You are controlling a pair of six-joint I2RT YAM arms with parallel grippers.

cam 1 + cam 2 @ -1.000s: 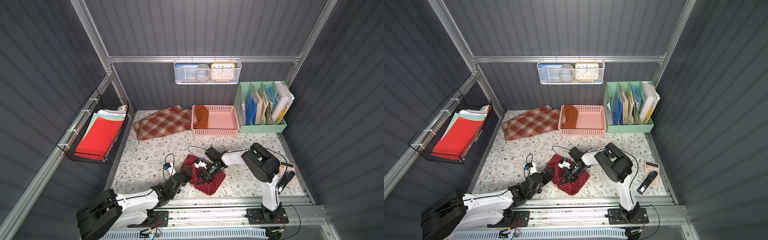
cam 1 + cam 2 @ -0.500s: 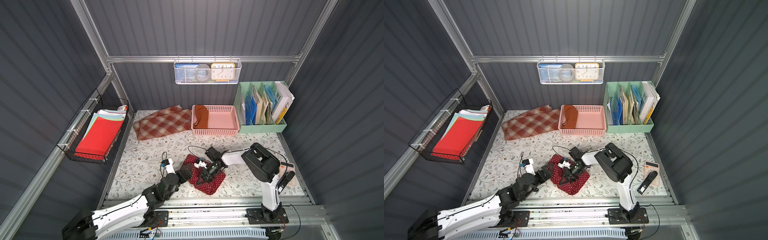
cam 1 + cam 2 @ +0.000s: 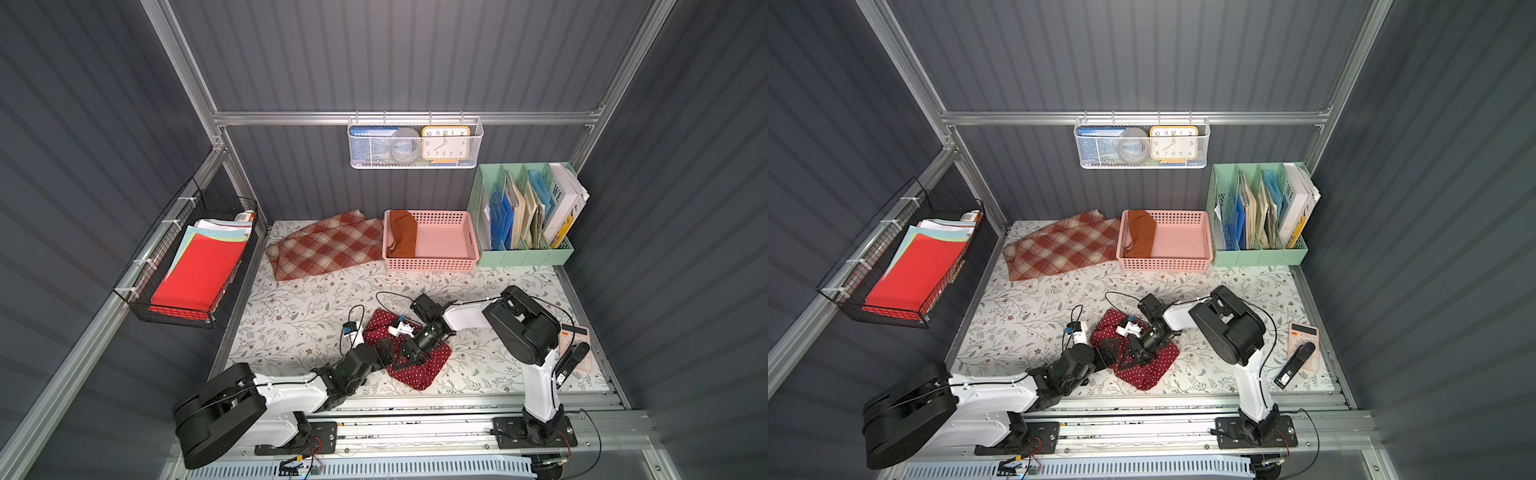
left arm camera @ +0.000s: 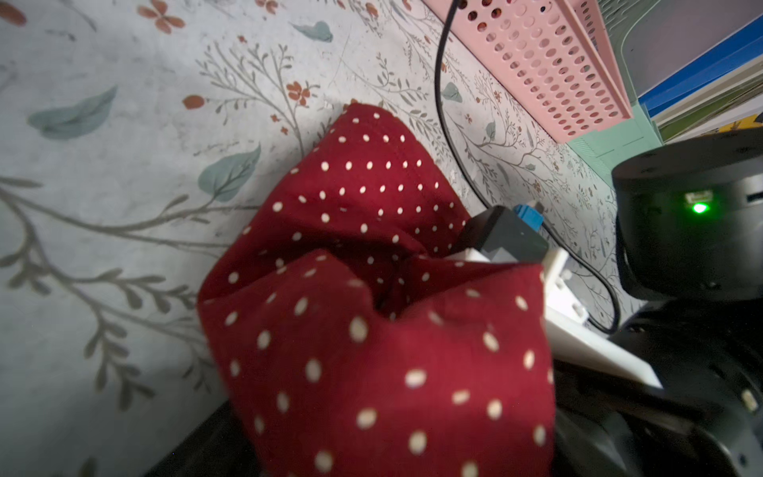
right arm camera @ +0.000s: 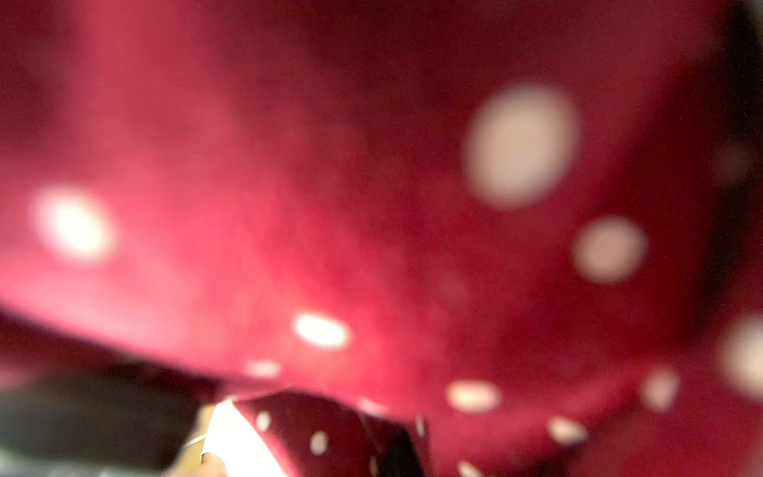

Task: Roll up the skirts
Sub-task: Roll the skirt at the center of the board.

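Right gripper [image 3: 405, 358] is bearing down mid-bundle on the dotted skirt [image 3: 428, 368], its jaws squeezed together on a fold, in both top views. Left gripper [image 3: 384, 348] is nosing against the bundle's left edge; spread or closed, cannot tell. The dotted skirt is lying by the desk's front edge, centre, its long axis running back-left to front-right. Plaid skirt [image 3: 328, 249] is lying flat at the back-left corner, and the orange skirt [image 3: 402, 232] is sitting in the pink basket [image 3: 451, 262].

Left wrist view: dotted cloth is bunching directly ahead, hiding the fingers.

Right wrist view: cloth is blanketing the lens, blurred.

Judgement: both arms are reaching it equally.
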